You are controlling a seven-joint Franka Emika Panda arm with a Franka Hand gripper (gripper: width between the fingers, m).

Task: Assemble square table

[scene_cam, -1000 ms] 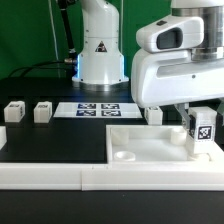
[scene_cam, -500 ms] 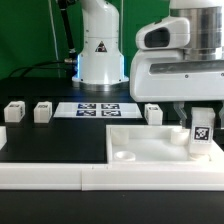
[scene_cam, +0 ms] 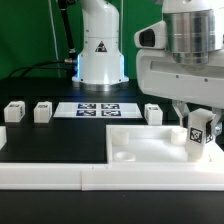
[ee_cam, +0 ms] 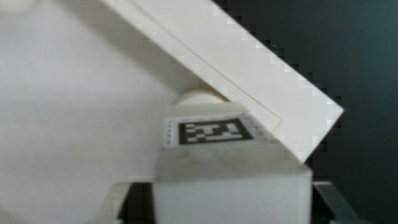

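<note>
The white square tabletop (scene_cam: 150,146) lies flat near the front, at the exterior view's right. My gripper (scene_cam: 198,122) is shut on a white tagged leg (scene_cam: 198,135) and holds it, slightly tilted, over the tabletop's right corner. In the wrist view the leg (ee_cam: 222,165) sits between my fingers (ee_cam: 329,203), its tag facing the camera and its far end against the slab (ee_cam: 89,100) near its edge. Three more legs lie on the black table: two at the left (scene_cam: 14,111) (scene_cam: 43,112) and one behind the tabletop (scene_cam: 153,114).
The marker board (scene_cam: 95,109) lies in front of the robot's base (scene_cam: 100,55). A long white border rail (scene_cam: 50,176) runs along the front edge, against the tabletop.
My hand has turned about its axis, and the held leg has shifted slightly left and now tilts. The loose legs and the tabletop have not moved.
</note>
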